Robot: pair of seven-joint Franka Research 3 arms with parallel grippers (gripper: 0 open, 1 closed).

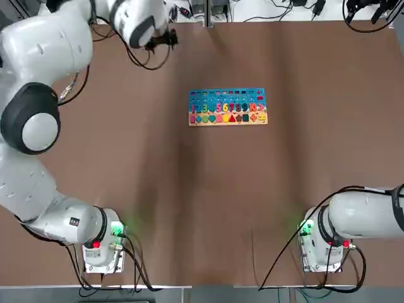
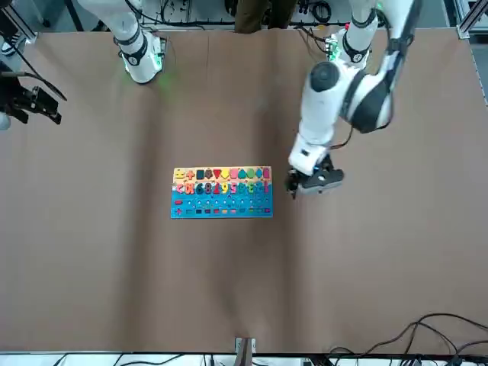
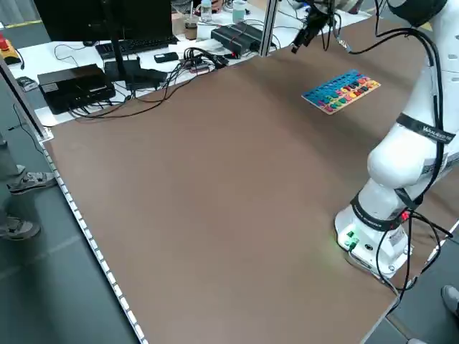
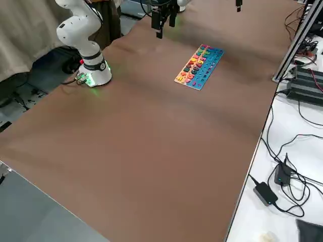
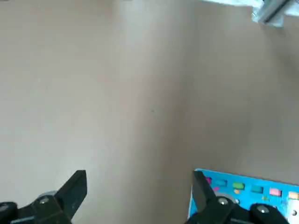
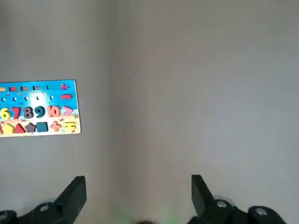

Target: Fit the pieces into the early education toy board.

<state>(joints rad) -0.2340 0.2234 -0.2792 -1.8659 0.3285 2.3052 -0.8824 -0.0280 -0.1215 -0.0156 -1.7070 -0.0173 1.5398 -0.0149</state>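
The early education toy board lies flat at the middle of the table's far half, blue half away from the robot. Its small pink-red and orange-red pieces sit in the board's right end, and no loose piece shows on the table. My left gripper hangs open and holds nothing, beyond and to the left of the board; in its wrist view the left gripper has the board's corner beside one finger. My right gripper is open, far off to the board's right, and from its wrist the board lies well away.
Bare brown tabletop surrounds the board on all sides. Cables, power bricks and a monitor crowd the bench past the table's far edge. Both arm bases stand at the near edge.
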